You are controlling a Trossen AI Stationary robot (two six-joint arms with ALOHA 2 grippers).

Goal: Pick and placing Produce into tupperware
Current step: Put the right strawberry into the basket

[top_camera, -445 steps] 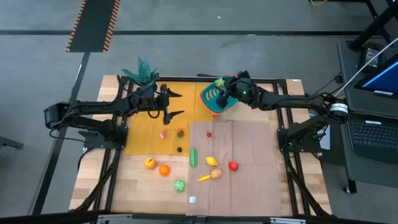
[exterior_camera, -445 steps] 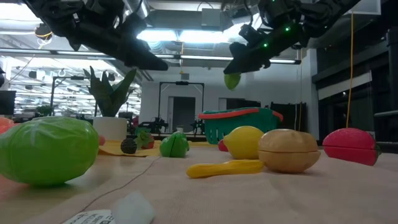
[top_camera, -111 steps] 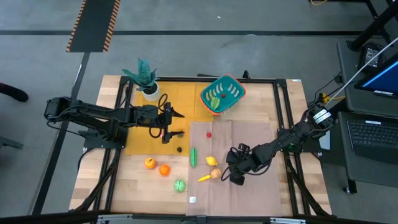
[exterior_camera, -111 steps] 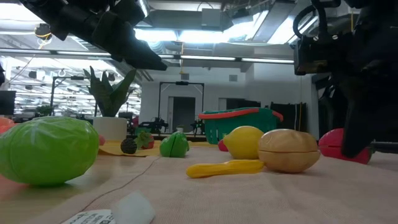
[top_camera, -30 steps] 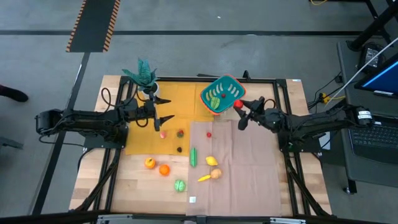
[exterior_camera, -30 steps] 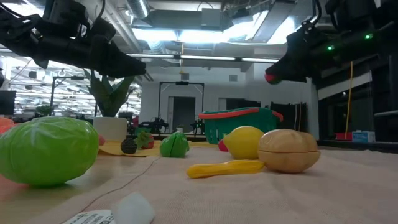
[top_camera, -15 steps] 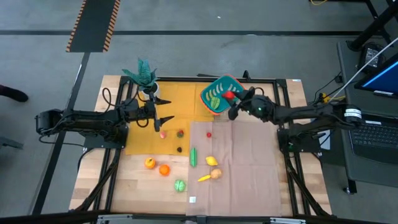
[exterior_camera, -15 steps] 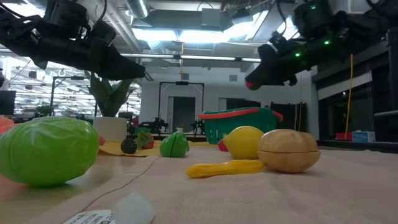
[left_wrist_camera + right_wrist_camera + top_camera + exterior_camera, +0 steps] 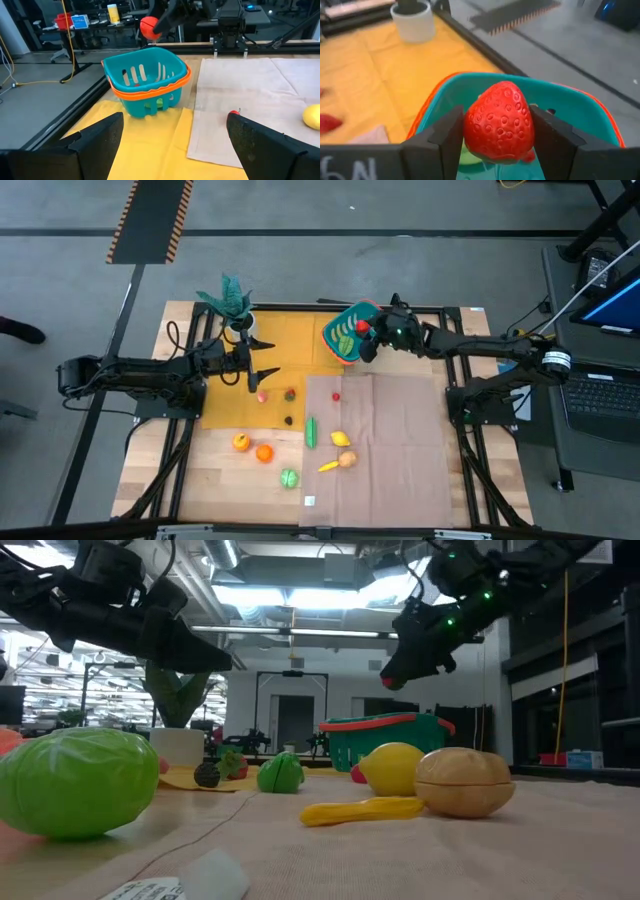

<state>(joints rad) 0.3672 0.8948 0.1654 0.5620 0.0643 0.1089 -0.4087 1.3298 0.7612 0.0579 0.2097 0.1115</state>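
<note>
Gripping a strawberry [image 9: 499, 121], the right gripper [image 9: 366, 336] hovers over the tupperware [image 9: 343, 326].

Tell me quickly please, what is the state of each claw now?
Left claw: open, holding nothing, above the yellow mat.
Right claw: closed on the toy strawberry, above the teal container.

Counts. One teal container [image 9: 345, 340]; one potted plant [image 9: 233, 302]; two cloths, yellow [image 9: 225, 395] and brown [image 9: 400, 440]. Produce on the surface [image 9: 215, 470], eleven pieces: two oranges [image 9: 241, 442], three small red pieces [image 9: 336, 395], one dark piece [image 9: 288, 419], one long green piece [image 9: 311, 431], one round green piece [image 9: 289, 477], one lemon [image 9: 341, 438], one long yellow piece [image 9: 328, 466], one tan piece [image 9: 347, 459]. One strawberry [image 9: 499, 122] off the surface.
</note>
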